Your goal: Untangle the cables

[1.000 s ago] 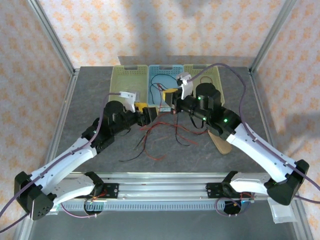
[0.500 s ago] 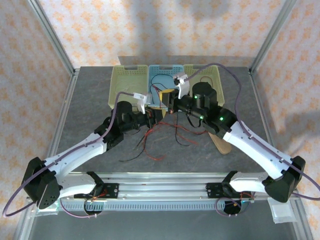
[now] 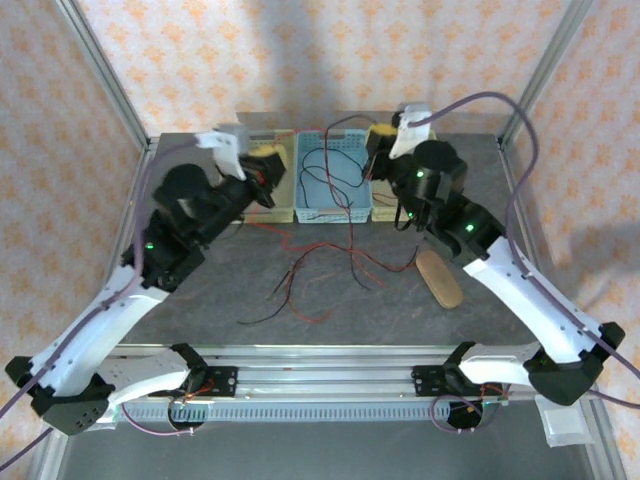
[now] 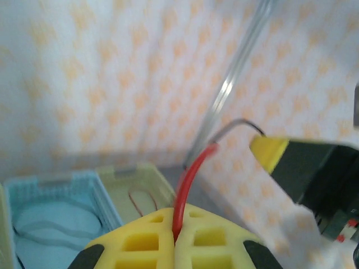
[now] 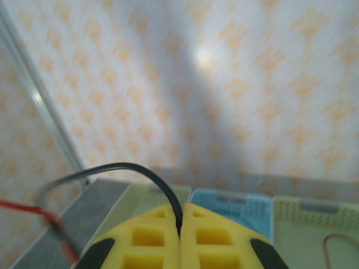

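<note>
Tabletop is the biggest thing in the overhead view: a grey table with three baskets in a row along its far edge and a wooden paddle lying towards the right. Above the baskets, the left gripper and the right gripper are both raised and well apart. The cables lie mostly in a loose red and black tangle on the middle of the table, with strands rising from it to each gripper. In the left wrist view the yellow fingers are pressed together with the red cable pinched in the seam between them, its free part curving upward beyond the tips. In the right wrist view the fingers are likewise closed, gripping the black cable, which arcs up and away to the left from the seam. These wires look very light, soft and floppy, so they should drape and follow any pull rather than resist it. Being thin and smooth, they could slip through a weak pinch, and a hard tug might tighten a crossing instead of freeing it. A hold on a single strand, clear of where the others cross it, seems the best place to grip.
</note>
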{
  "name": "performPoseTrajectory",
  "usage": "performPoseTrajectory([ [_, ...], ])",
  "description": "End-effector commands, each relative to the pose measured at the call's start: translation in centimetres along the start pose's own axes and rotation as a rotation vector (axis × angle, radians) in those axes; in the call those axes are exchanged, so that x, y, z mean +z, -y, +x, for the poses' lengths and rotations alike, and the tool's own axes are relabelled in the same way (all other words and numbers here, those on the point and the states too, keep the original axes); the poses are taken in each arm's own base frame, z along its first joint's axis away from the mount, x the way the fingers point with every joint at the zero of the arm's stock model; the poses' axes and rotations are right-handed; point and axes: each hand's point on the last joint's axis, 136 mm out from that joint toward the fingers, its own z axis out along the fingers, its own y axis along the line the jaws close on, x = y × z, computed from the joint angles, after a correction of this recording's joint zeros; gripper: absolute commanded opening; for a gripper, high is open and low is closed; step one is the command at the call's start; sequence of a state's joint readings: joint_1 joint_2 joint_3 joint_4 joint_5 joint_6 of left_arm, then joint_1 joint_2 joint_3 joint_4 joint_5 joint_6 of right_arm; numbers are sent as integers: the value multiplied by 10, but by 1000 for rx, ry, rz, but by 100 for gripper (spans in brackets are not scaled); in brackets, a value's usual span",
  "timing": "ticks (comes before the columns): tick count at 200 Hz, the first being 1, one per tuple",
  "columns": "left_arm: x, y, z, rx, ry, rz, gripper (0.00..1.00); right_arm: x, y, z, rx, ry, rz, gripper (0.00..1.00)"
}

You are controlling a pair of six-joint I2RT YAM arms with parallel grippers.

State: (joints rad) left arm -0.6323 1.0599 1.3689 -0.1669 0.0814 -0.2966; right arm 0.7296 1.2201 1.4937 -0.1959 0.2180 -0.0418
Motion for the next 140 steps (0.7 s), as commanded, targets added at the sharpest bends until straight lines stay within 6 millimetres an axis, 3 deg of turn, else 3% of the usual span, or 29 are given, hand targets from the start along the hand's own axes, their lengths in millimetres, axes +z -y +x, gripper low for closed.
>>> performPoseTrajectory([
  [1, -24, -29, -36, 107, 49, -204, 0, -9, 41, -51, -11, 121, 166, 0],
  [29, -52, -45, -90, 112, 182, -340, 0, -13, 76, -80, 14, 187, 265, 0],
  [50, -66, -62, -114, 125, 226, -444, 0, -16, 100, -93, 36, 212, 321, 0],
  [87, -89, -102, -136, 132, 260, -693, 0, -22, 142, -103, 80, 241, 410, 0],
  [140, -133, -176, -156, 21, 306, -1028, 0, -44, 215, -108, 197, 305, 567, 0],
])
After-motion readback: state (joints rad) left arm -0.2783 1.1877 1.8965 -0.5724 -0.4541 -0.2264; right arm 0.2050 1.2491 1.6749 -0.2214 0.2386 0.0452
